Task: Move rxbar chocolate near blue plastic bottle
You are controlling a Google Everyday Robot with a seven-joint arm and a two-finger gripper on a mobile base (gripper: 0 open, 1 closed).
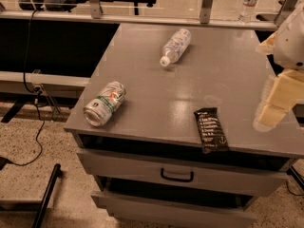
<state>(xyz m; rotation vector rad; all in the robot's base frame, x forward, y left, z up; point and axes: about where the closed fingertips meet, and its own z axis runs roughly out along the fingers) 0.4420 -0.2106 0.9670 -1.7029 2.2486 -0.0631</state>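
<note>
The rxbar chocolate (210, 129), a flat black wrapper with white lettering, lies near the front edge of the grey cabinet top (223, 75), right of centre. The blue plastic bottle (175, 46), clear with a white cap and pale label, lies on its side near the back centre. My gripper (275, 102), with pale yellowish fingers, hangs at the right edge of the view, to the right of the rxbar and above the top. It holds nothing that I can see.
A green-and-white soda can (105, 103) lies on its side at the front left of the top. A taller clear bottle (250, 3) stands on the ledge behind. The cabinet has a drawer with a black handle (176, 176) below. Cables run on the floor at left.
</note>
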